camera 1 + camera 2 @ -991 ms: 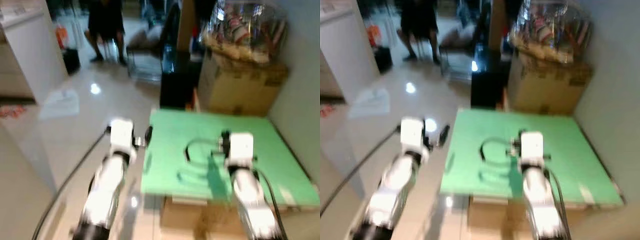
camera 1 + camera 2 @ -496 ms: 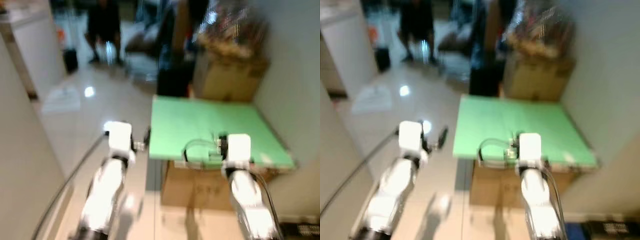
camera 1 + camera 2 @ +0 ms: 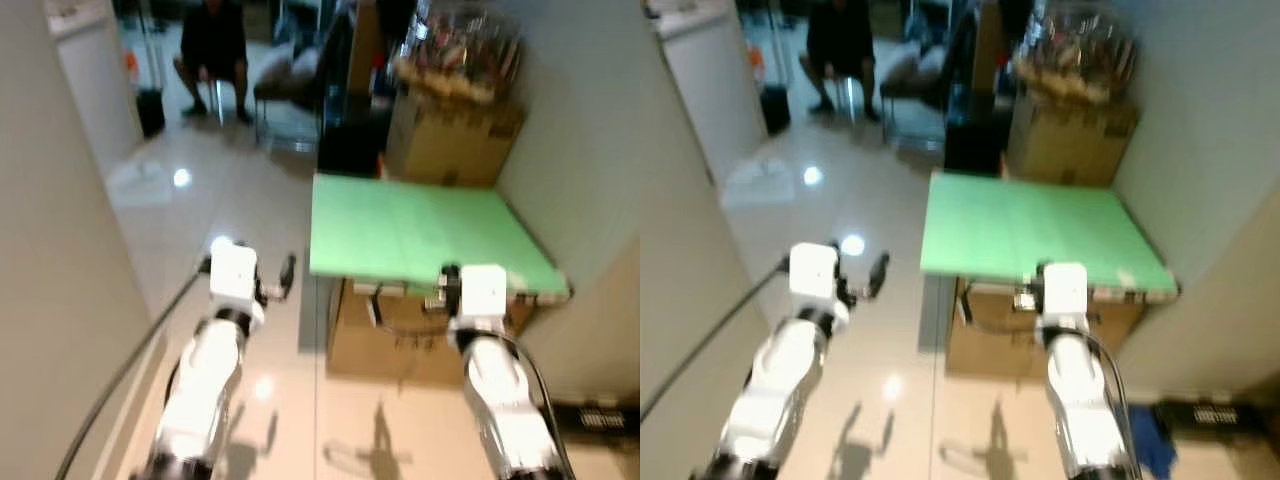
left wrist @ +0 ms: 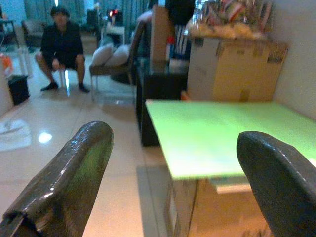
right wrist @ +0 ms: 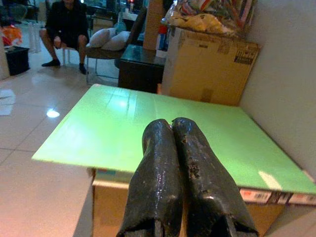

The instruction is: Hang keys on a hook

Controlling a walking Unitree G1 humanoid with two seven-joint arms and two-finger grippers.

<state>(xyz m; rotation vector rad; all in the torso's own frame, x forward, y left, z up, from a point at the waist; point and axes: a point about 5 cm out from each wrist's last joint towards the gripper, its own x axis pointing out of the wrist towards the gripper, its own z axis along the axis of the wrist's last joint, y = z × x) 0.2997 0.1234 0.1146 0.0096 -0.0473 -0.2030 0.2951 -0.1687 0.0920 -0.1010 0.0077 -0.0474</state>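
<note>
My right gripper is shut, its two black fingers pressed together. It is held just before the near edge of the green board. A thin dark loop, which looks like the keys, hangs from it in front of the cardboard box under the board. In the right wrist view the keys are hidden below the fingers. My left gripper is open over the shiny floor, left of the board, with nothing between its fingers.
A pale wall runs close on my left and another stands on the right. Behind the board are a large carton topped with bagged goods and a black cabinet. A person sits at the far end.
The whole view has pulled back. The green board now lies farther ahead, and the right arm is over the floor before its near edge instead of above it. The right gripper stays shut.
</note>
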